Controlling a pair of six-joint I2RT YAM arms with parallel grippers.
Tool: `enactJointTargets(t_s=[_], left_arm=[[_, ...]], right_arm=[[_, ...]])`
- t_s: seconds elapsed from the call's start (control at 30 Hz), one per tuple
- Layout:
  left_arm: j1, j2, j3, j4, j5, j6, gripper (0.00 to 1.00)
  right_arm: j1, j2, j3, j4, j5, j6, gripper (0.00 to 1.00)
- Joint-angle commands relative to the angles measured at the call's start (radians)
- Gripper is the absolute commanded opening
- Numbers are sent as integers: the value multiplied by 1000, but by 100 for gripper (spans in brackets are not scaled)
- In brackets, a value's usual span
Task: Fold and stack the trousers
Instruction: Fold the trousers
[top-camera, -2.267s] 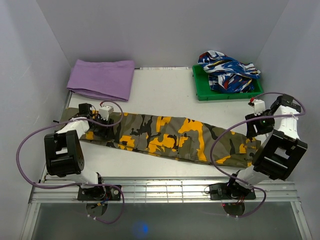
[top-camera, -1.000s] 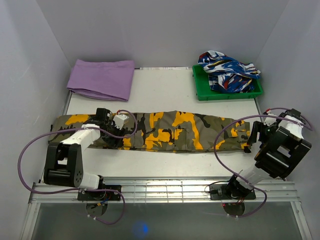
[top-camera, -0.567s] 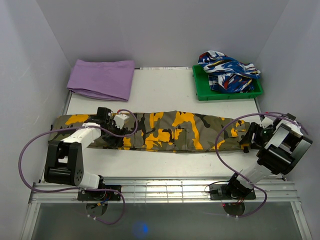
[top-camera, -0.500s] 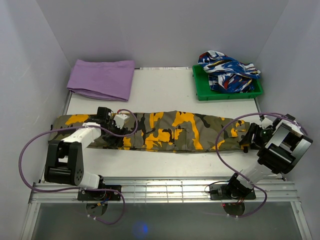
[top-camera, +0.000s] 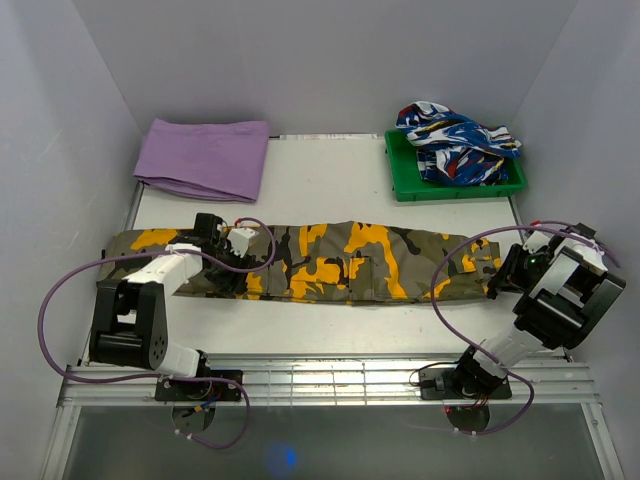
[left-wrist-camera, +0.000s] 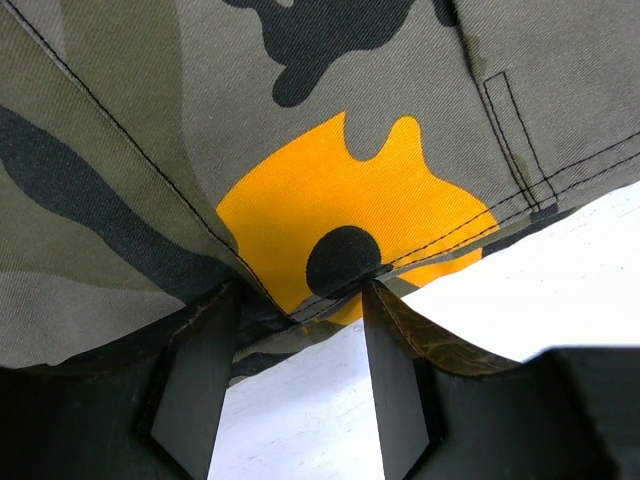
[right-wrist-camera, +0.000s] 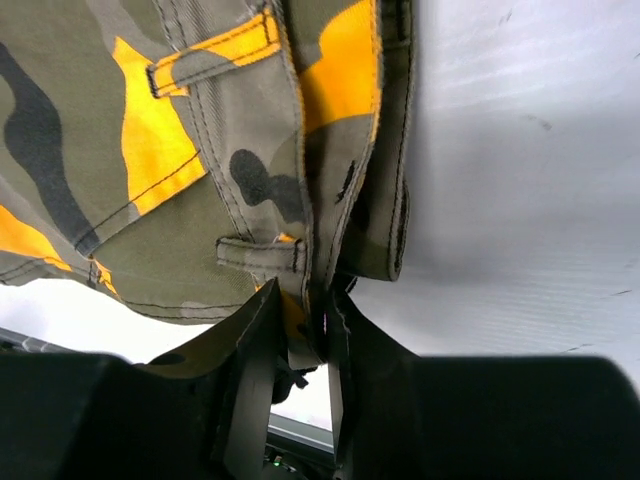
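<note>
The camouflage trousers (top-camera: 340, 262) lie flat and stretched out left to right across the table. My left gripper (top-camera: 228, 275) sits low at their near edge toward the left end. In the left wrist view its jaws (left-wrist-camera: 300, 295) stand open, the hem of the trousers (left-wrist-camera: 340, 190) at the fingertips and bare table (left-wrist-camera: 560, 270) between them. My right gripper (top-camera: 497, 282) is at the right end. In the right wrist view it (right-wrist-camera: 303, 295) is shut on the waistband edge of the trousers (right-wrist-camera: 200, 180).
A folded purple cloth (top-camera: 205, 158) lies at the back left. A green tray (top-camera: 400, 187) at the back right holds a blue, white and red garment (top-camera: 455, 140). Walls stand close on the left, back and right.
The trousers have gone from slanted and rumpled to straight and flat. The left gripper moved right along the near edge. The right gripper stays at the waistband, shifting only slightly.
</note>
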Motion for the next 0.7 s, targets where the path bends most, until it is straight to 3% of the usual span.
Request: enactJointTargets(t_s=[0.0,0.1,0.2,0.33,0.4,0.47,0.53,0.67], left_arm=[[-4,70,-40,40,-34,10,64],[-4,78,-37,41,-33,6,63],[-4,83,-33,41,-30,3,63],[-4,86,-25,41,-31,7,63],[-4,89,-19,40,-31,7,63],[-4,90,-16,38,-30,4,64],[-2,90,-11,37,-28,4,63],[-4,95,-8,37,-27,1,63]], right_arm=[[-1,-41,74,2,-5,1,30],[-1,-28,94,-16,7,-7,43],[1,-28,86,-16,18,-10,44],[1,-36,77,-9,12,-7,26],[2,-33,82,-7,12,-6,23],[4,-19,86,-6,24,-6,28],[4,-15,85,0,36,-4,41],[5,-8,79,14,35,-3,41]])
